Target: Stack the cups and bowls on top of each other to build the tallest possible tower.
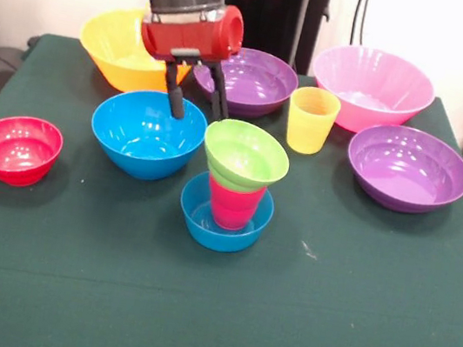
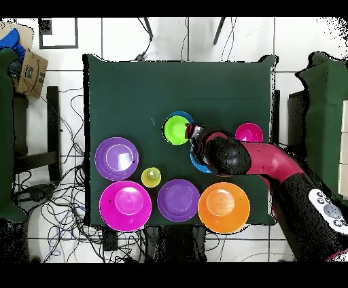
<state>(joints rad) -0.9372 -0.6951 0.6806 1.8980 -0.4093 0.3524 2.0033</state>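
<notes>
Green-clothed counter (image 1: 367, 318), bowls spread across it. Just below centre of the front view stands the tower (image 1: 234, 187): small blue bowl (image 1: 206, 222) as base, red cup (image 1: 233, 205) standing in it, lime green bowl (image 1: 246, 154) perched on the cup and tilted, its mouth leaning toward the viewer. From overhead the lime green disc covers most of the small blue bowl, only a blue sliver showing at its upper edge. The gripper (image 1: 196, 96) hangs from the red and black arm (image 1: 190, 17) at upper centre-left of the front view, its two dark fingers (image 1: 175, 94) spread apart, holding nothing, tips over the rear rim of the medium blue bowl (image 1: 147, 132), just left of and above the tower. Neither finger touches the lime green bowl as far as can be seen. Behind the arm, upper left, the large yellow bowl (image 1: 114, 49), partly hidden. One purple bowl (image 1: 255, 80) sits at upper centre just right of the gripper; the second purple bowl (image 1: 409, 166) lies at right. The large pink bowl (image 1: 371, 86) is at upper right. The yellow cup (image 1: 311, 118) stands upright between the two purple bowls, apart from the tower. The small red bowl (image 1: 16, 148) sits alone at far left.
</notes>
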